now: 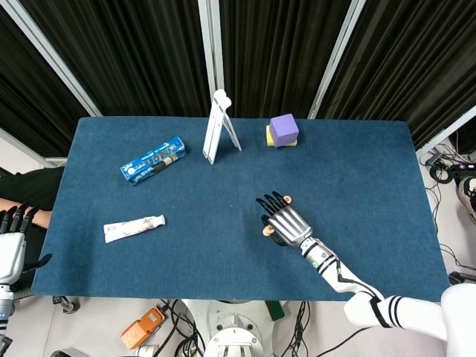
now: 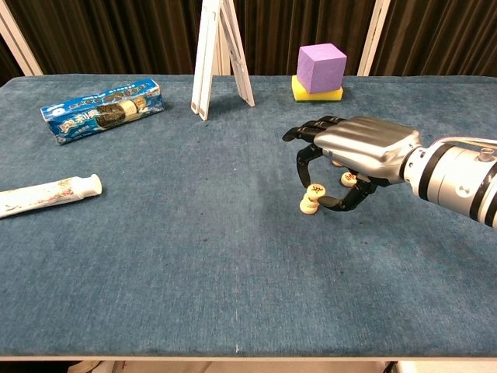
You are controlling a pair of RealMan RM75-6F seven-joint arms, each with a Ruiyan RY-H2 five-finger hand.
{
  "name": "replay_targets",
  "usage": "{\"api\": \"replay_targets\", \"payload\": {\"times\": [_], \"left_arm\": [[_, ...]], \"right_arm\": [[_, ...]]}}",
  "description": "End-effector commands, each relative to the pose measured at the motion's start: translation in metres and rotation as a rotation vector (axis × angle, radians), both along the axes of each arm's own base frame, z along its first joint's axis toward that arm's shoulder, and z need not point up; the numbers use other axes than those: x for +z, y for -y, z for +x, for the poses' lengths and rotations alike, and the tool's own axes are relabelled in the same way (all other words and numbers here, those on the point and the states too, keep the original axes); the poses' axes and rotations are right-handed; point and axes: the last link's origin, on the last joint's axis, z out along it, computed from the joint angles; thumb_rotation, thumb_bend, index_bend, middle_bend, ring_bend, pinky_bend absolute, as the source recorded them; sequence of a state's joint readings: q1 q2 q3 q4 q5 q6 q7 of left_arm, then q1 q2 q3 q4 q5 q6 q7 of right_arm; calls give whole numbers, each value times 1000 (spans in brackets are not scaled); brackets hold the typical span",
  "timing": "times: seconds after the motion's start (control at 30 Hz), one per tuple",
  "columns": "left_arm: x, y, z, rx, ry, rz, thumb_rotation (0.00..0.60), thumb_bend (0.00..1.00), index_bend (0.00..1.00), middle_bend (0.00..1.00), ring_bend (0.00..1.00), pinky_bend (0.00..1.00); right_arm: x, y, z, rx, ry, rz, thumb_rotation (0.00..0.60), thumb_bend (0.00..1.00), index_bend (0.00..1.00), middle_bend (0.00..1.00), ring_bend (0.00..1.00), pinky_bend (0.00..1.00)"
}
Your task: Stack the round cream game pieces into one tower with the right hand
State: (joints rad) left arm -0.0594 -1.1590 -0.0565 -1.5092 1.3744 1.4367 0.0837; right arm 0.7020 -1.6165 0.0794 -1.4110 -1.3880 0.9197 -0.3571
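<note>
The right hand (image 2: 353,151) pinches a round cream game piece (image 2: 316,190) between thumb and fingertip, directly over a stack of two cream pieces standing on the blue table (image 2: 233,272). The held piece and the stack appear to be touching or nearly so; contact cannot be confirmed. Another cream piece (image 2: 349,179) sits on the cloth under the palm, just beside the stack. In the head view the hand (image 1: 284,223) covers most of the pieces, and only two show at its edges.

Judgement: the placing step is in hand, the third level of the tower not yet released. The next move calls for squaring the held piece on the lower ones, then parting the fingers without dragging it sideways (a small disc slides readily).

The left hand (image 1: 10,249) hangs off the table's left edge, fingers apart, holding nothing.

Writing: the pieces carry dark marks, too small to read. The blue biscuit packet (image 2: 102,109) and white tube (image 2: 48,194) bear print, also illegible.
</note>
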Motion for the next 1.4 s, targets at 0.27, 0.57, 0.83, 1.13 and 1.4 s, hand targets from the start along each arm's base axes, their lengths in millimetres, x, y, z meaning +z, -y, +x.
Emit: {"api": "replay_targets", "payload": {"times": [0.27,0.57,0.83,1.13,1.4], "left_arm": [[0,0,-1,2,0,0,600,26,102,34,8,0],[0,0,-2,3,1,1,600,26,102,34,8,0],[-3,-3,0,-5,2,-9,600,25,102,34,8,0],[0,-2,1,2,-4,-4,600,26,102,34,8,0],[0,-2,0,7,-3,-5,600,26,102,34,8,0]], "right_arm": [[-1,-2,0,5,0,3,600,537,460,116,0,35],[18,11,-17,-54,2,-76,600,525,442,116,0,34],[17,26,-39,-135,-46,-97,600,450,458,116,0,34],[8,35,-44,-155,-56,-84,600,451,476,116,0,35],[6,38,-46,-164,-64,-81,600,454,499,116,0,34]]}}
